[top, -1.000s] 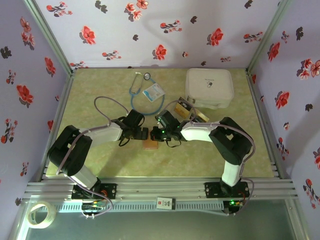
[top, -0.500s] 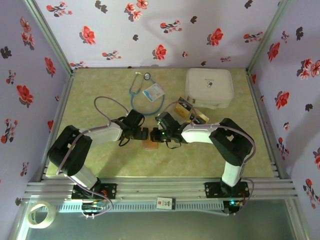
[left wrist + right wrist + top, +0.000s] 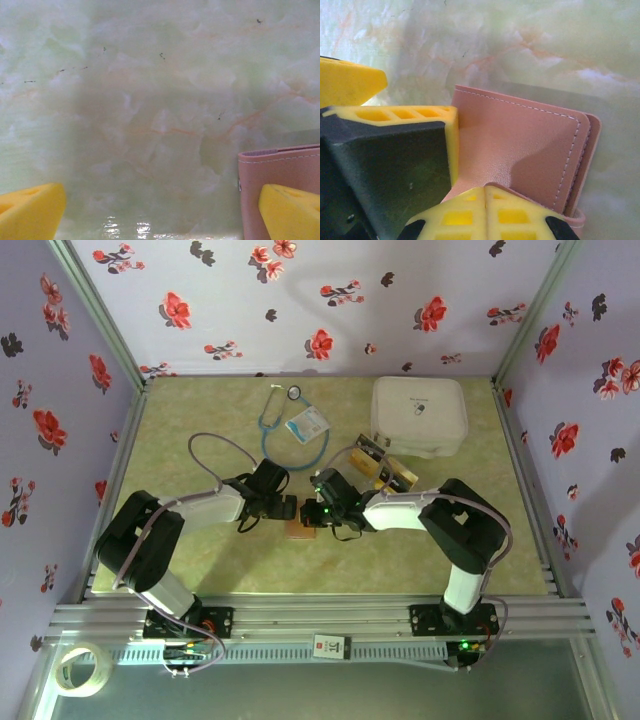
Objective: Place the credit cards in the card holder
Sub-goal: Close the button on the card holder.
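Observation:
The card holder [image 3: 299,530], a pinkish-brown leather wallet, lies closed on the table between both grippers. In the right wrist view its stitched cover [image 3: 525,145] fills the middle. My right gripper [image 3: 485,197] is shut, its yellow tips touching that cover. My left gripper [image 3: 287,508] comes in from the left and stands wide open; one of its yellow fingers [image 3: 400,114] sits at the holder's left edge. In the left wrist view the card holder [image 3: 280,165] lies under the right-hand finger, and the left gripper [image 3: 160,220] has bare table between its fingers. The yellow-and-black credit cards [image 3: 385,468] lie by the white case.
A large white rounded case [image 3: 419,416] stands at the back right. A stethoscope [image 3: 270,420] and a light-blue badge card [image 3: 306,425] lie at the back centre. A tape roll [image 3: 82,668] sits off the table at the near left.
My right gripper has stayed put over the card holder. The left gripper has stayed put and open.

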